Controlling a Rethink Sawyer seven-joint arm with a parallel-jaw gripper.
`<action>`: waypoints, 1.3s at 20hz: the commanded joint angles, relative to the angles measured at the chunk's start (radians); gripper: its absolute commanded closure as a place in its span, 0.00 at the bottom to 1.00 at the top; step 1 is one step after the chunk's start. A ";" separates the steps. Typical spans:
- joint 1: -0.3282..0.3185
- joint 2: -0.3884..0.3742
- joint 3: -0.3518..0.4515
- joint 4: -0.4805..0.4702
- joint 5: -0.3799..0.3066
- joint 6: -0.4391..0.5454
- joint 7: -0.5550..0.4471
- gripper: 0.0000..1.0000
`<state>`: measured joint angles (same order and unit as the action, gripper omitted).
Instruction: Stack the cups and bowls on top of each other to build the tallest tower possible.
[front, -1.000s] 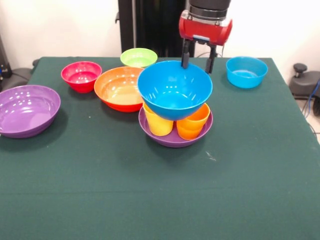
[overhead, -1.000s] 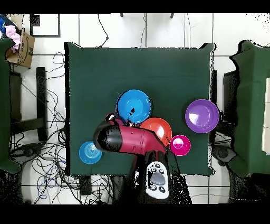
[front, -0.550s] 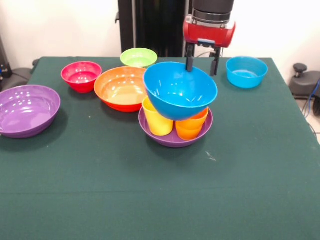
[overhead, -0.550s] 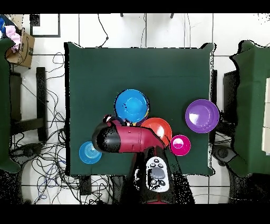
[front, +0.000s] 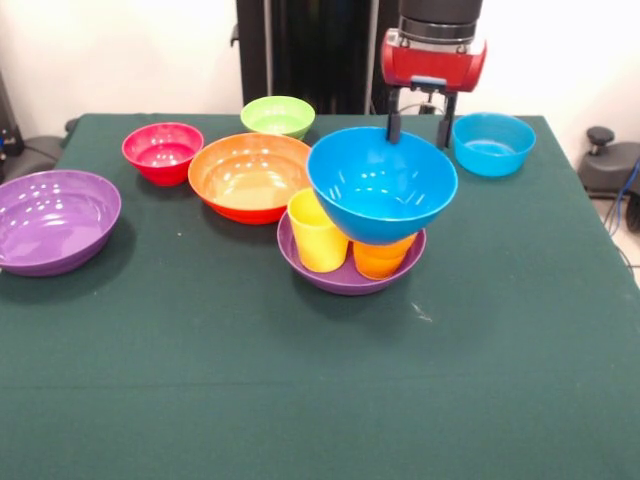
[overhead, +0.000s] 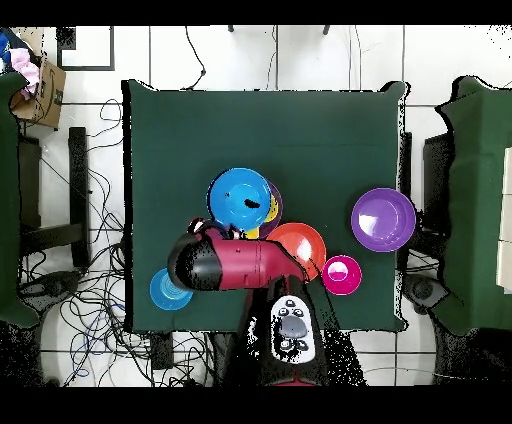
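With its jaws open at the far rim of the large blue bowl (front: 382, 183), the gripper (front: 419, 127) nudges it over the orange cup (front: 385, 255) in the purple bowl (front: 350, 277) mid-table, where an off-centre position could tip it.

The arm (overhead: 235, 264) lies over the table's (overhead: 330, 130) near edge. A blue bowl (overhead: 238, 197) sits just beyond it. A purple bowl (overhead: 383, 219) sits well apart.

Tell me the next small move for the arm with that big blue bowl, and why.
Probably shift the large blue bowl back toward the yellow cup. The open gripper only touches the bowl at its far rim, and the bowl now sits over the orange cup only, off-centre of the purple bowl, leaving the yellow cup uncovered.
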<state>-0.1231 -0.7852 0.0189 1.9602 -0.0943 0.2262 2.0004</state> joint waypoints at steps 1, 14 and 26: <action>-0.016 -0.048 0.092 0.083 -0.059 0.048 0.015 0.00; -0.069 -0.057 0.087 0.040 -0.073 0.107 -0.039 0.00; -0.105 -0.049 0.094 -0.056 -0.073 0.206 -0.068 0.00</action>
<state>-0.1983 -0.8379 0.0321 1.9721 -0.1185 0.2447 2.0004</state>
